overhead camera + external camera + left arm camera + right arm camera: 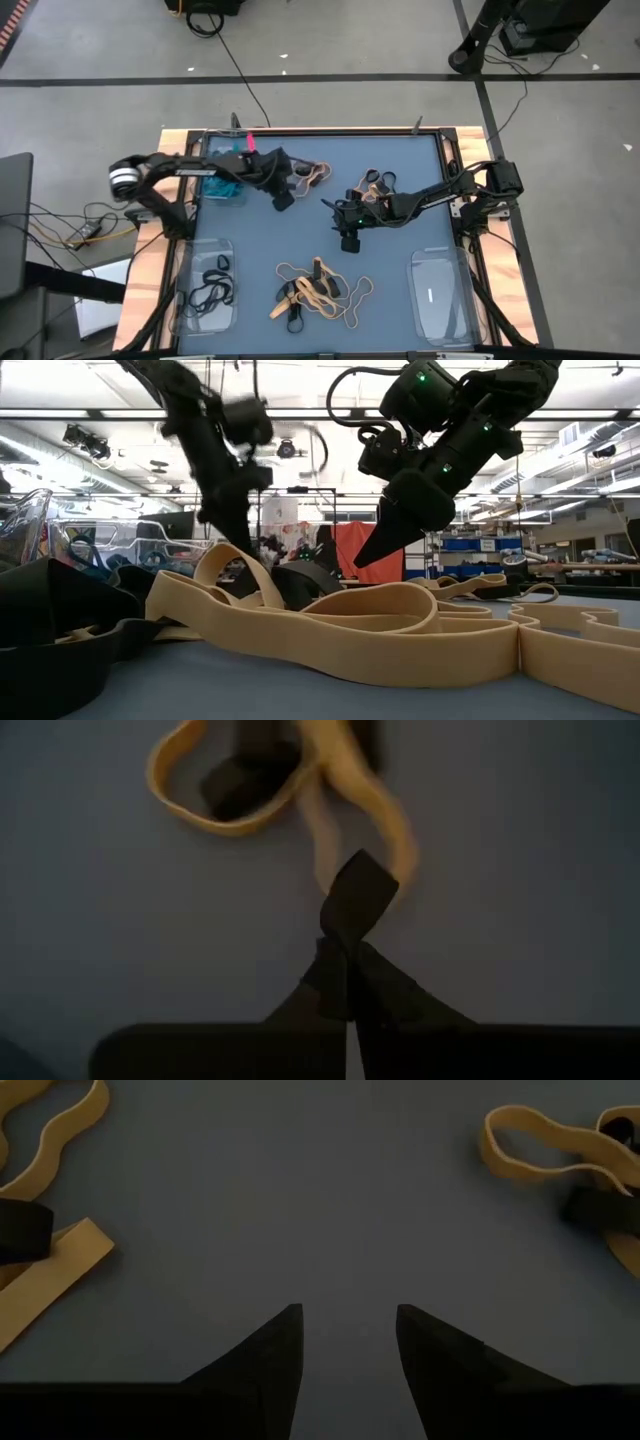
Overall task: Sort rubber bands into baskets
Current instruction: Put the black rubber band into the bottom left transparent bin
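Observation:
My left gripper [284, 202] is at the table's far middle, shut on a black rubber band [352, 900]. Below it, a tan band [230, 790] and more bands [312, 175] lie flat on the blue table. My right gripper [350, 242] hangs open over bare table at the centre, with nothing between its fingers [348, 1330]. One clear basket [222, 187] at the far left holds teal bands. Another basket [205, 290] at the near left holds black bands. A third basket [440, 295] stands at the near right. My left gripper pinches the black band between its two fingertips at one end of the loop [340, 965], coming from above at a slant. The band is twisted and sticks out past the fingertips. It shows above the tan band; whether its far end touches the table, I cannot tell.
A loose pile of tan and black bands [320, 290] lies at the near middle and fills the low view's foreground [350, 625]. More bands [375, 182] lie under the right arm. The wooden frame [150, 260] borders the table, and cables run along its left side.

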